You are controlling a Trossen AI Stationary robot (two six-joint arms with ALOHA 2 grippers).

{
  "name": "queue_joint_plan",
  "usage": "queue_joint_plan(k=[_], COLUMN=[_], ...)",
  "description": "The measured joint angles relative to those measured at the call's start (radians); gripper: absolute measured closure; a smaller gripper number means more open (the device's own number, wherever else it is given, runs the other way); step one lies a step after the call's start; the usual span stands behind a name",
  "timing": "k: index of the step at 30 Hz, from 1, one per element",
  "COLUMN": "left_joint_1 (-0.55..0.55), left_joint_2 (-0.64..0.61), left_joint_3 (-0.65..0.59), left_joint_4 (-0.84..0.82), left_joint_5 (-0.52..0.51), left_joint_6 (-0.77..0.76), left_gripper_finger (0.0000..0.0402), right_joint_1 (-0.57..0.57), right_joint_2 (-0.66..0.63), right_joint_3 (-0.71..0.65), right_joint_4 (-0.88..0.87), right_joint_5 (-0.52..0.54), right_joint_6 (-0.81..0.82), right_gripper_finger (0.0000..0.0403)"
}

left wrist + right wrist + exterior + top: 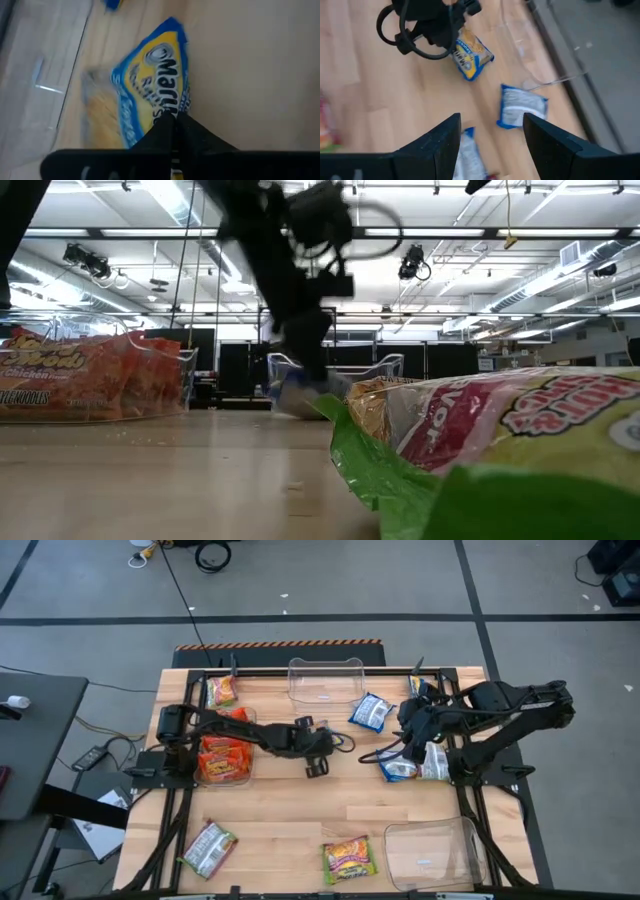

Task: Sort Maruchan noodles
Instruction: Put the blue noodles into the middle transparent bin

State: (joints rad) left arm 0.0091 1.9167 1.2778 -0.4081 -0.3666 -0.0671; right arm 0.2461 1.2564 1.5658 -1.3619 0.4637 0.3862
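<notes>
You are at the grab step: your left claw (175,125) is pinched tight on the edge of one blue-and-yellow noodle packet (155,75). That packet is tilted up, coming off the wooden surface (280,810), near the middle, and the top view hides it under the claw. I think your next move is to keep lifting it straight up, and gently, because the claw has only a thin bit of the wrapper and it could slip out. Then you need to carry it to the tray for its kind. The tray on the left (205,780) holds the orange packets (222,755), so this one should not go there. The clear tray at the far edge (325,680) is close by and looks like a good place, but I cannot be sure it is the right one. Your right claw (492,135) is partly open and holds nothing. It hangs over the right side of the surface, above some blue-and-white packets (522,107). The packet you hold is small, flat and crinkly, with a yellow face, a blue rim and big letters on it. It looks light and bendy, so it may droop when it comes up. A silver packet (208,850) and a yellow-green packet (347,860) wait near the front edge, not yet sorted.
</notes>
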Motion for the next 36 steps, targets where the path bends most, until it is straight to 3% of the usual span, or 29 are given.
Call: queue_joint_plan(k=[7,12,17,21,30,36], left_joint_1=[0.067,0.205,0.387,0.454,0.426,0.391], left_joint_2=[-0.002,-0.013,-0.017,-0.007,-0.005,-0.006], left_joint_3=[0.398,0.535,0.516,0.442,0.284,0.239], left_joint_4=[-0.308,-0.324,-0.227,-0.118,0.1,0.049], left_joint_5=[0.051,0.05,0.062,0.071,-0.044,-0.134], left_joint_6=[-0.253,-0.386,-0.559,-0.712,-1.168,-1.288], left_gripper_finger=[0.0385,0.0387,0.0387,0.0387,0.0386,0.0385], right_joint_1=[0.047,0.11,0.166,0.193,0.121,0.005], right_joint_2=[0.0,0.0,0.0,0.0,0.0,0.001], right_joint_3=[0.0,0.0,0.0,0.0,0.0,0.0], right_joint_4=[0.012,0.045,0.074,0.101,0.108,0.113], right_joint_5=[-0.043,-0.043,-0.008,0.043,0.069,0.056], right_joint_6=[0.186,0.31,0.396,0.392,0.148,-0.093], right_gripper_finger=[0.0183,0.0183,0.0183,0.0183,0.0183,0.0183])
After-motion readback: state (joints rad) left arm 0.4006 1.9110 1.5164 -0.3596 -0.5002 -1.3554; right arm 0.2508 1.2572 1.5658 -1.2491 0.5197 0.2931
